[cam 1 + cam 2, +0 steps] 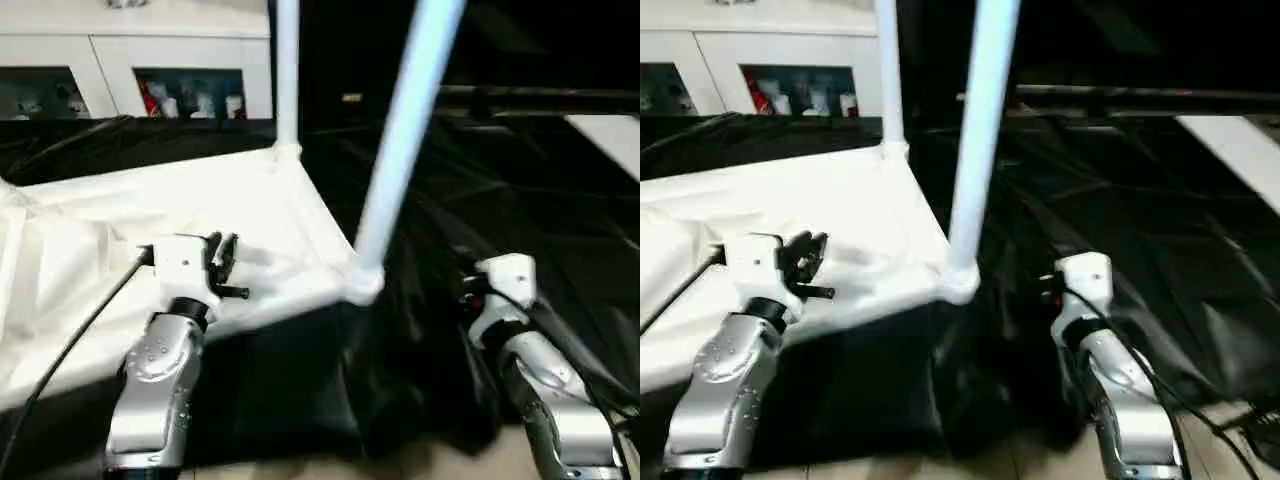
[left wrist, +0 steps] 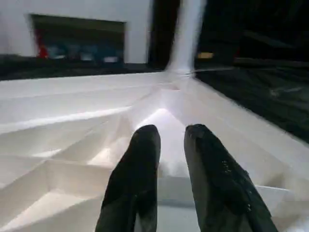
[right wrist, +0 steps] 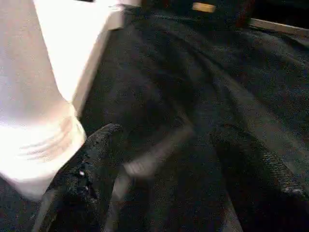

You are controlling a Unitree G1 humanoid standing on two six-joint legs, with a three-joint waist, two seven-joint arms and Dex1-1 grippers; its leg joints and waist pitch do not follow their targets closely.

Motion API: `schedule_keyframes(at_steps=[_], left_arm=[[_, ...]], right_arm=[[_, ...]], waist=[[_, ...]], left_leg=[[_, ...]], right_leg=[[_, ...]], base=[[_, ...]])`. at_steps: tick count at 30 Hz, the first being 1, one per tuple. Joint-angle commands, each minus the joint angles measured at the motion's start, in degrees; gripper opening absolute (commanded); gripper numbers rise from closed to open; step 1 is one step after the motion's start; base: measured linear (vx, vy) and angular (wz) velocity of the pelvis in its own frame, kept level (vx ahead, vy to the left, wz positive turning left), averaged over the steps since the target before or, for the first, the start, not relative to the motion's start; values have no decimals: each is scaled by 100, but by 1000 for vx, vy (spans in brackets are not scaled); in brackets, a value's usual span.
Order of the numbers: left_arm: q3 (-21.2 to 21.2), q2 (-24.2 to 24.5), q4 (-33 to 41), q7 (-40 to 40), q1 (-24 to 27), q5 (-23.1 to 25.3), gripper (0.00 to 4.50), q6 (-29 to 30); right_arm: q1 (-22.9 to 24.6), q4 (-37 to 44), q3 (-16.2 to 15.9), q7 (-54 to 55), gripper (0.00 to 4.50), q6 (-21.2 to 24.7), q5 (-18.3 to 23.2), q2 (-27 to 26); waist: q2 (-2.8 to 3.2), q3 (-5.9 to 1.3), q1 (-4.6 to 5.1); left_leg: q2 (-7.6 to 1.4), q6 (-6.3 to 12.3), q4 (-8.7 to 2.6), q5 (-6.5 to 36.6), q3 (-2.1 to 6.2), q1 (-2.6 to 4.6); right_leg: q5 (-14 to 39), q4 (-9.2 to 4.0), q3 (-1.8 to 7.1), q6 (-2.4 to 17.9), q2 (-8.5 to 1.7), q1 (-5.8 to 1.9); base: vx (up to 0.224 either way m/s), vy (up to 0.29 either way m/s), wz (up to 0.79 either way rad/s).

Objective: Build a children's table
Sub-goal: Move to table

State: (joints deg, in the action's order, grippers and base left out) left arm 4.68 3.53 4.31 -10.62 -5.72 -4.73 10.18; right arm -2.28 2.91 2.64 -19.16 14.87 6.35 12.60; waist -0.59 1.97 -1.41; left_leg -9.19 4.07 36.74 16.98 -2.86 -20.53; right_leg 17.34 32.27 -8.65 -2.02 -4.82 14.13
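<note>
- The tabletop (image 1: 150,240) lies upside down on a surface draped in black cloth (image 1: 500,220), its ribbed underside facing up
- Two legs stand in its corner sockets: the near leg (image 1: 400,150) rises from the corner closest to the robot's right side and tilts a little to the right at its top; the far leg (image 1: 287,80) stands straight up at the corner behind it
- The left gripper (image 2: 171,140) hovers over the ribbed underside near the tabletop's front edge; its two black fingers (image 2: 140,164) stand a narrow gap apart with nothing between them, the white ribs showing through the gap
- In the head views the left gripper (image 1: 225,255) sits above the white plastic, to the left of the near leg and well apart from it
- The right gripper (image 3: 164,145) is over the black cloth, beside the near leg's base; its fingers (image 3: 96,154) are spread wide and hold nothing
- In the right wrist view the near leg's socket end (image 3: 34,135) stands just beside one finger; whether they touch I cannot tell
- The right arm's white wrist housing (image 1: 505,285) sits to the right of the near leg, lower than the tabletop's edge
- A white cabinet (image 1: 180,50) with glass-fronted shelves stands behind the work surface
</note>
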Motion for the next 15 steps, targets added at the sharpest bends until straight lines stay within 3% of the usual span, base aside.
schedule_keyframes(at_steps=[1,2,3,4,5,6,7,8,9,10,11,12,13,14,15], left_arm=[[32,6,155,94,43,17,108,61],[32,6,155,94,43,17,108,61],[55,-6,184,126,68,-10,108,72],[67,-14,192,129,78,-30,108,63],[90,-26,203,131,89,-67,108,51],[101,-22,216,147,95,-66,108,68],[101,-22,216,147,95,-66,108,68],[102,-10,220,154,93,-58,108,109],[100,-6,219,156,92,-57,108,116],[91,6,215,165,88,-51,108,144],[78,19,214,167,89,-50,108,159],[73,27,205,169,80,-61,108,170],[73,27,205,169,80,-61,108,170],[68,36,184,136,49,-88,108,162],[68,36,184,136,49,-88,108,162]], right_arm=[[-18,-22,140,168,323,-115,54,-99],[-18,-22,140,168,323,-115,54,-99],[-41,-56,334,285,323,-82,239,-200],[-47,-69,363,304,323,-79,260,-205],[-55,-86,388,326,323,-70,281,-198],[-56,-100,387,332,323,-87,267,-171],[-56,-100,387,332,323,-87,267,-171],[-59,-118,386,321,323,-108,260,-147],[-61,-123,391,318,323,-112,260,-144],[-65,-140,409,307,323,-123,261,-134],[-69,-163,433,299,323,-136,254,-124],[-83,-192,457,298,323,-139,245,-121],[-83,-192,457,298,323,-139,245,-121],[-109,-233,474,306,323,-142,242,-88],[-109,-233,474,306,323,-142,242,-88]], waist=[[222,-379,327],[133,-388,367],[-15,-274,287],[-82,-253,302],[-310,-213,187],[-459,-298,-139],[-539,-291,-119],[-554,-256,-106],[-530,-297,-122],[-337,-299,-138],[-143,-272,-138],[-107,-255,-127],[49,-266,-97],[41,-251,-37],[30,-235,-21]], left_leg=[[-319,3525,-460,-3172,1068,1154],[-496,3651,-514,-3546,1327,1229],[-536,2442,-509,-2952,1002,1077],[-428,2105,-627,-2625,924,911],[74,1383,-442,-2026,531,797],[805,815,357,-872,8,-228],[645,24,300,-954,-105,-168],[691,-301,181,-1253,-182,-99],[720,-454,82,-1525,-243,-61],[595,-403,-110,-1750,-230,-94],[304,-278,-240,-1477,-153,-122],[102,-190,-325,-1253,-89,-166],[-391,-42,-425,-660,123,-117],[-989,409,-605,78,428,134],[-1038,494,-632,267,437,189]], right_leg=[[976,673,20,103,355,738],[1280,801,190,10,209,876],[352,966,699,-31,-48,1149],[-160,814,853,12,-125,1029],[-1162,205,1143,160,-230,901],[-3094,101,1793,-104,-518,-262],[-5988,301,1526,-421,-415,-110],[-7099,371,1225,-674,-211,20],[-7879,414,1042,-863,-99,58],[-7813,412,920,-995,-155,117],[-6438,287,869,-977,-307,159],[-5524,266,805,-1054,-284,146],[-3728,290,733,-1036,-383,157],[-1859,335,833,-476,-573,357],[-1368,320,898,-93,-637,418]], base=[[172,-109,37],[179,-201,44],[67,-170,16],[-92,-178,6],[-76,-126,15],[-76,-126,15],[75,-80,24],[52,-40,8],[68,-111,4],[13,-109,-15],[13,-109,-15],[-26,-64,-18],[0,0,0],[0,0,0],[-36,-19,18]])
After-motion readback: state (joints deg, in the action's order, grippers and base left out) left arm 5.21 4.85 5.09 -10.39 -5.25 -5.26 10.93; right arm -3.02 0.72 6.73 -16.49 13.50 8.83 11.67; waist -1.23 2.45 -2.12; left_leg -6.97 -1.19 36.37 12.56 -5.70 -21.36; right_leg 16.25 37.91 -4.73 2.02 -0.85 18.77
